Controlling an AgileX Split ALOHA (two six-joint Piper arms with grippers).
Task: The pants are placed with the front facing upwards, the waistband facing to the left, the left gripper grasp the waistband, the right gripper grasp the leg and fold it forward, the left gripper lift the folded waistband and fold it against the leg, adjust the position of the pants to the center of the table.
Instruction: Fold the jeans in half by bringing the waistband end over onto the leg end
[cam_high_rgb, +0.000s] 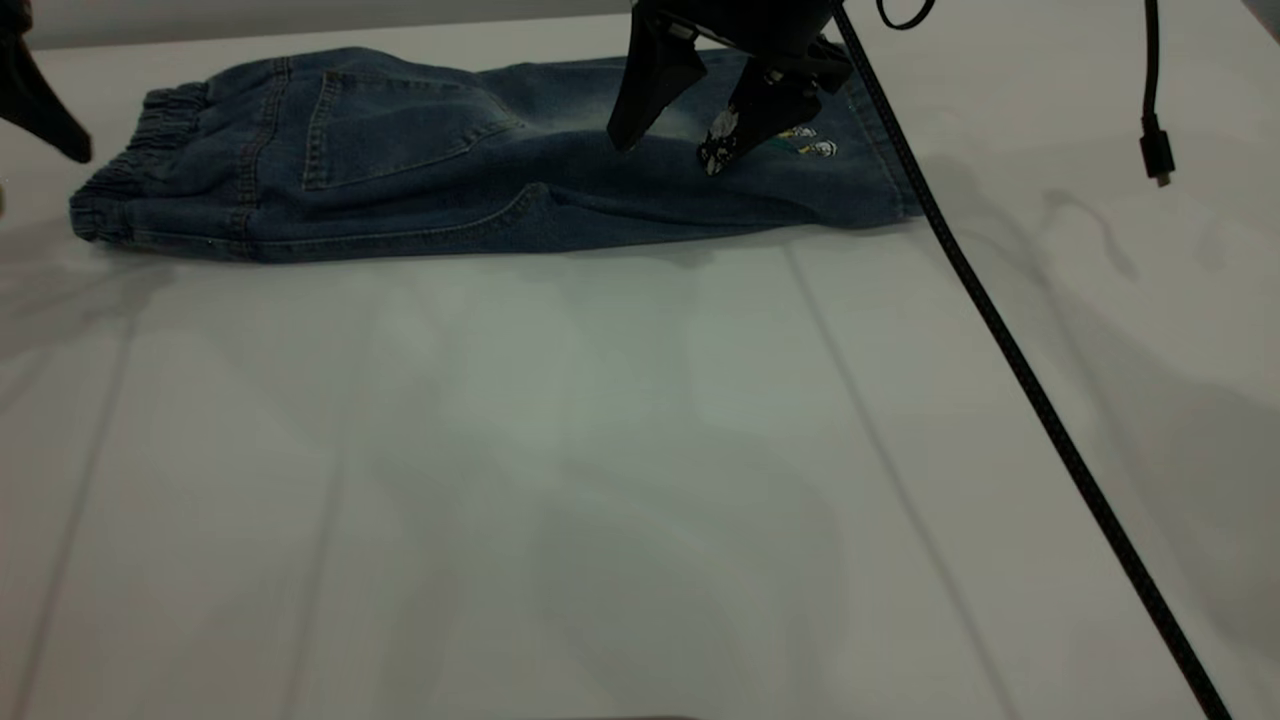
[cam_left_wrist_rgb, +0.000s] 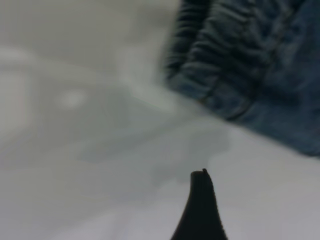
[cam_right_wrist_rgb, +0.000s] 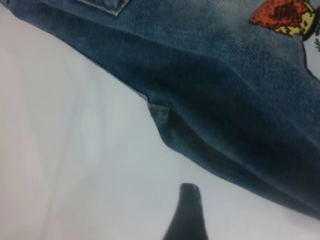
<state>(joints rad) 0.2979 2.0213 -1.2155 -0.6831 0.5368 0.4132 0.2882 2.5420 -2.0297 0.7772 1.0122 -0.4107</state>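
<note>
The pants (cam_high_rgb: 480, 160) lie folded lengthwise along the far edge of the table (cam_high_rgb: 600, 480), waistband (cam_high_rgb: 130, 170) toward the exterior view's left and leg hems toward its right. A back patch pocket (cam_high_rgb: 400, 125) faces upward.

The right gripper (cam_high_rgb: 672, 150) hangs near the leg section, its two fingers spread apart and holding nothing; the visible fingertip is over bare table on the near side of the denim, which has a small printed patch (cam_high_rgb: 815, 142). In the right wrist view this patch (cam_right_wrist_rgb: 285, 15) appears red and yellow; no writing on it can be read.

The left gripper (cam_high_rgb: 40, 100) is at the left frame edge, just beside the waistband and apart from it. Whether its fingers are spread or closed cannot be told.

A black braided cable (cam_high_rgb: 1000, 330) crosses the pale grey table diagonally. A second cable with a plug end (cam_high_rgb: 1157, 155) hangs at the upper right.
</note>
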